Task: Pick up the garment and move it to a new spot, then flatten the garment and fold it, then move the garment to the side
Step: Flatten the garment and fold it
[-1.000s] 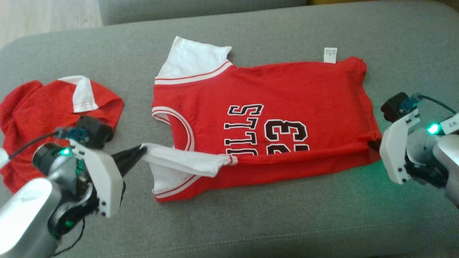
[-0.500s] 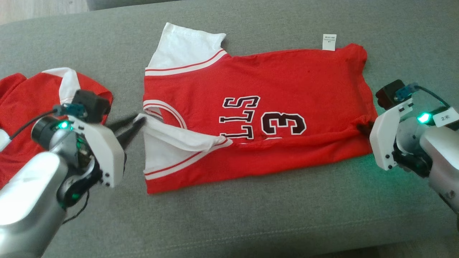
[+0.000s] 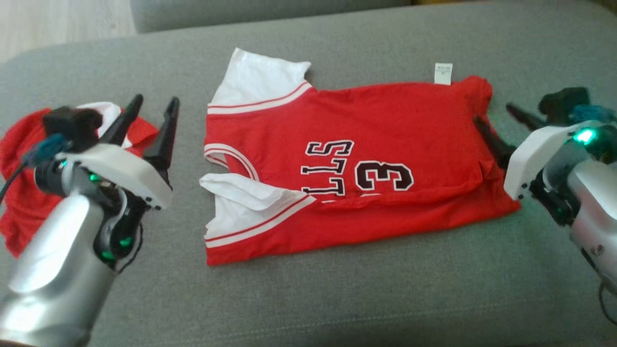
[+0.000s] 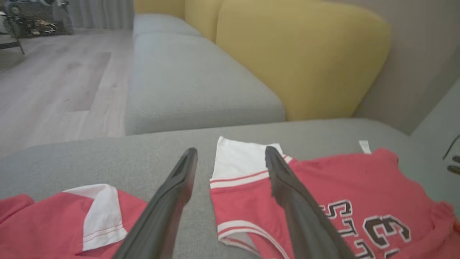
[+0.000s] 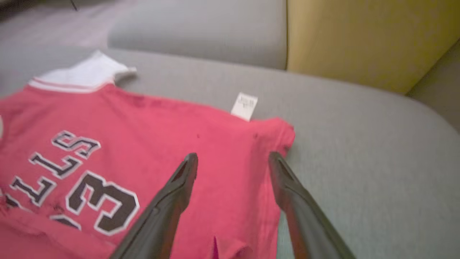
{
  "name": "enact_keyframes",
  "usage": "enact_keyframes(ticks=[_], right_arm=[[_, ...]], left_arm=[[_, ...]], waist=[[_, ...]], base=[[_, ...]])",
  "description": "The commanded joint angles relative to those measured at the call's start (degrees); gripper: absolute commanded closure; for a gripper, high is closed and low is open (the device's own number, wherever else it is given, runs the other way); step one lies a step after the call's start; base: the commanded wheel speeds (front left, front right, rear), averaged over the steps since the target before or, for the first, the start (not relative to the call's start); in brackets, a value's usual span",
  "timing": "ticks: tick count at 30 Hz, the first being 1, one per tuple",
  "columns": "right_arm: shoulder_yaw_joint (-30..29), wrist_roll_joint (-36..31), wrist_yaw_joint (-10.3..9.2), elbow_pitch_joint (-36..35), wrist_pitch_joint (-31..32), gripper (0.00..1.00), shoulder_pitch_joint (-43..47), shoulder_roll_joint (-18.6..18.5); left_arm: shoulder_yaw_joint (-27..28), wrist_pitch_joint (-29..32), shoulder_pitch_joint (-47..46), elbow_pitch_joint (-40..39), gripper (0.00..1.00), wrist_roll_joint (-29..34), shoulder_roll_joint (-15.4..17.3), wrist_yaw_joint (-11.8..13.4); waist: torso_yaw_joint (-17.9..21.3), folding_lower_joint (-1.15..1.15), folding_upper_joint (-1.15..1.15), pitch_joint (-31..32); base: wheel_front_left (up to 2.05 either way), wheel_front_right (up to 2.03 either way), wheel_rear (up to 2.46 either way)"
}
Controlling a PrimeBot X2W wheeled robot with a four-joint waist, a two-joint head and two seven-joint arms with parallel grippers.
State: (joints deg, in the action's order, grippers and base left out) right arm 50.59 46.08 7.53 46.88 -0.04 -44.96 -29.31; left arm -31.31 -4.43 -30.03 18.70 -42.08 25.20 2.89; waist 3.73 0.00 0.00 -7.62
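Jersey: a red basketball jersey (image 3: 347,164) with white sleeves lay lengthways on the grey seat cushion (image 3: 337,299), collar end toward the robot's left and hem toward its right.
Fold: the near long edge was turned over onto the body, hiding the lower part of the black lettering and number. The near sleeve (image 3: 241,193) lay tucked across it, which looked like a first lengthwise fold already laid.
Left tool: the left tool (image 3: 155,100) stood open and empty, lifted clear of the cloth, between the collar end and a second red garment (image 3: 24,159).
Right tool: the right tool (image 3: 492,113) was spread wide and gripped nothing, beside the middle of the hem. Whether a finger brushed the cloth could not be told.
Reason for stance: one tool at each short end probably suited working a long edge from both ends at once.
Edges: the far long edge lay flat and exposed, with the far sleeve (image 3: 255,79) and care label (image 3: 443,73) sticking out past it.
Open room: bare cushion lay on the near side and beyond the far edge. The second garment crowded the left, so the right looked the freer side.
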Motion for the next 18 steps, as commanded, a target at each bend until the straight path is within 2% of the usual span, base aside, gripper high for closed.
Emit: enact_keyframes(ticks=[1,6,11,15,18], right_arm=[[-1.1,-0.9,-0.04,-0.6,-2.6,0.00,1.1,-0.3],[-7.6,-3.7,-0.04,0.6,-12.5,0.00,4.6,2.4],[-16.3,-8.5,-0.04,-0.8,-14.8,0.00,10.0,5.6],[-27.3,-15.8,-0.04,-7.5,-14.9,0.00,16.8,8.7],[-34.3,-21.7,-0.04,-13.5,-14.9,0.00,23.3,12.3]], left_arm=[[3.7,-2.1,-0.9,-1.5,0.00,-0.6,1.2,0.9],[7.1,-8.6,4.7,-3.5,0.00,-2.1,-2.1,4.2],[10.0,-10.4,12.8,-7.7,0.00,-1.6,-5.9,7.0],[12.3,-10.5,18.6,-11.2,0.00,2.3,-9.4,7.9],[13.9,-10.5,21.8,-11.9,0.00,5.1,-12.4,7.4]], waist=[[-0.6,0.00,0.00,1.2],[-1.1,0.00,0.00,4.4],[-1.5,0.00,0.00,6.8],[-1.8,0.00,0.00,8.0],[-1.9,0.00,0.00,8.5]], base=[[0.00,0.00,0.00],[0.00,0.00,0.00],[0.00,0.00,0.00],[0.00,0.00,0.00],[0.00,0.00,0.00]])
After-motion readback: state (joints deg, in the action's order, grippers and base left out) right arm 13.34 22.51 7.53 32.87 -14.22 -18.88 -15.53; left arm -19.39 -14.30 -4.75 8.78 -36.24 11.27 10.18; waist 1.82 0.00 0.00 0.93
